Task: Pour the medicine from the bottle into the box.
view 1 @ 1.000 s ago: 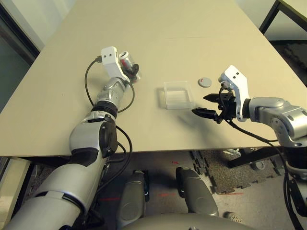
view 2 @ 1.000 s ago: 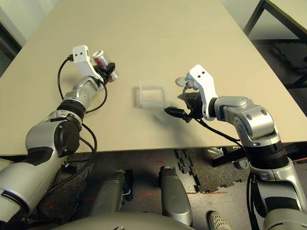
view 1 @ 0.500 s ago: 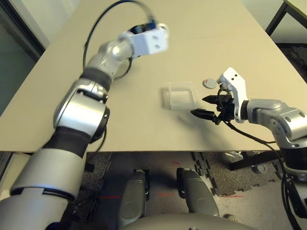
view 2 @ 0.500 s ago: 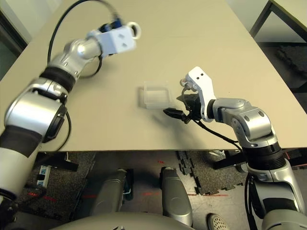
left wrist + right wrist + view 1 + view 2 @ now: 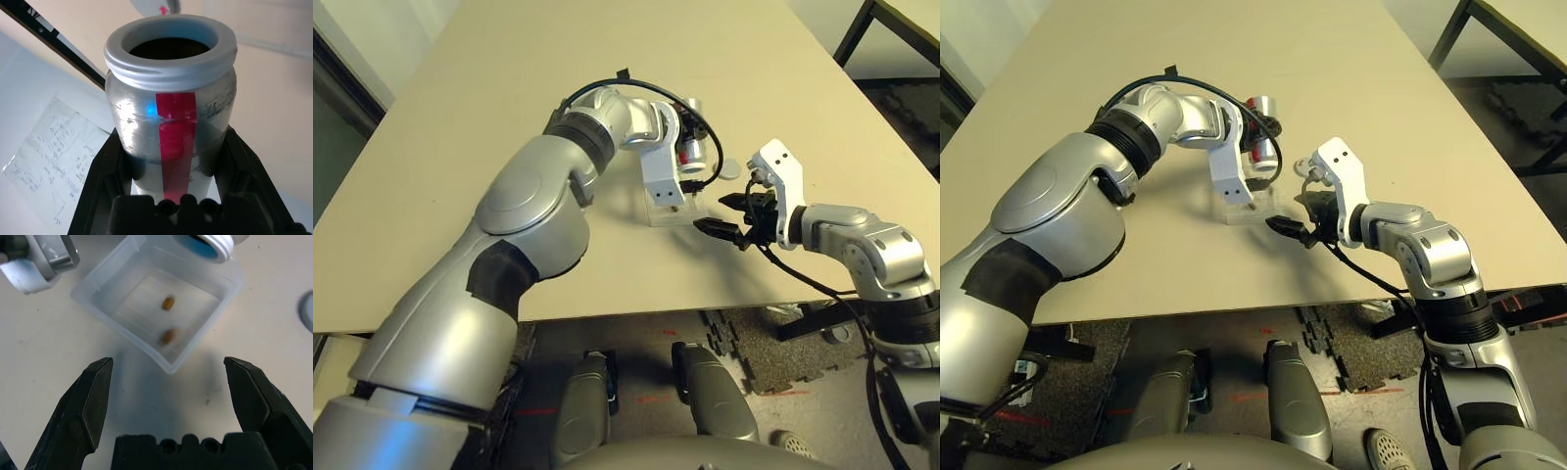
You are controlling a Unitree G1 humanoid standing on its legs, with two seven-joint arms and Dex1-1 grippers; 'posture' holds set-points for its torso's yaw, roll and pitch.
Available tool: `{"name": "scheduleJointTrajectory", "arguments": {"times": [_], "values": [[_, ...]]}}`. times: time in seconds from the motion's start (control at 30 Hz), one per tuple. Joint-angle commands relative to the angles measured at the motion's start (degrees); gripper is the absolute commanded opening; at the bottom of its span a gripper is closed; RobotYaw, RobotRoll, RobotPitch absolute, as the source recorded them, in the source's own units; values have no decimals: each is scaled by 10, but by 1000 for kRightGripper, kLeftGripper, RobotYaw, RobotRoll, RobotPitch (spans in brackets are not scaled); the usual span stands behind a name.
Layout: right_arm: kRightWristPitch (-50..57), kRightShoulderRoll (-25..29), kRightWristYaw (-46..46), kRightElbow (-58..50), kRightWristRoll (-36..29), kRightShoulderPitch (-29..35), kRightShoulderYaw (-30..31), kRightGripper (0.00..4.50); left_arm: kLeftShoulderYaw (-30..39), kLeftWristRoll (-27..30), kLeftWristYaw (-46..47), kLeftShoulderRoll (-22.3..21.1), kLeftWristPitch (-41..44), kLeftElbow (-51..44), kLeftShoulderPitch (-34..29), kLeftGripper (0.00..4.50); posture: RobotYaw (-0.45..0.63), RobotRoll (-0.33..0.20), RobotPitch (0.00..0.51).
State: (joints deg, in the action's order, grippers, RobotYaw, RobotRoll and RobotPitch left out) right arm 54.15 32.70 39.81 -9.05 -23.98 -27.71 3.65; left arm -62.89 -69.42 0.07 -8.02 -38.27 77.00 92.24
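Silvery cylindrical bottle (uncapped) tilts over clear square box.

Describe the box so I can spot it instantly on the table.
On the beige table, look just ahead of the open right end effector. The box is a clear, shallow square tray, beneath the uncapped bottle, with brownish medicine inside.

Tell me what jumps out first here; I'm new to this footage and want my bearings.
The left hand grips a small silvery-grey uncapped bottle with a red stripe, holding it over the clear plastic square box near the middle of the beige table. In the box lie two tiny brownish-yellow pellets. The right hand waits open just beside the box, and a round grey cap lies on the table beyond it.
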Motion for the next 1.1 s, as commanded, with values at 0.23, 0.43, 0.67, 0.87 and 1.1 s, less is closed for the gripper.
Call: {"name": "scheduleJointTrajectory", "arguments": {"times": [0.23,0.43,0.67,0.87,1.1], "values": [[-2,4,6,5,-3,-4,-2,4500,171,172,-153,-22,4,14,-27,2427,-204,0,122],[1,12,16,10,-4,-11,-2,4500,420,424,-333,-30,134,6,-85,2427,-176,0,124],[-10,-12,-9,38,-2,-28,-26,4500,657,635,-280,-46,291,-25,-186,2427,-145,0,135],[-65,-58,-71,101,12,-55,-75,4500,736,704,-203,-50,285,-61,-290,2427,-108,0,142],[-157,-102,-152,167,36,-82,-128,4500,761,735,-166,-45,280,-96,-353,2427,-102,0,150]]}}
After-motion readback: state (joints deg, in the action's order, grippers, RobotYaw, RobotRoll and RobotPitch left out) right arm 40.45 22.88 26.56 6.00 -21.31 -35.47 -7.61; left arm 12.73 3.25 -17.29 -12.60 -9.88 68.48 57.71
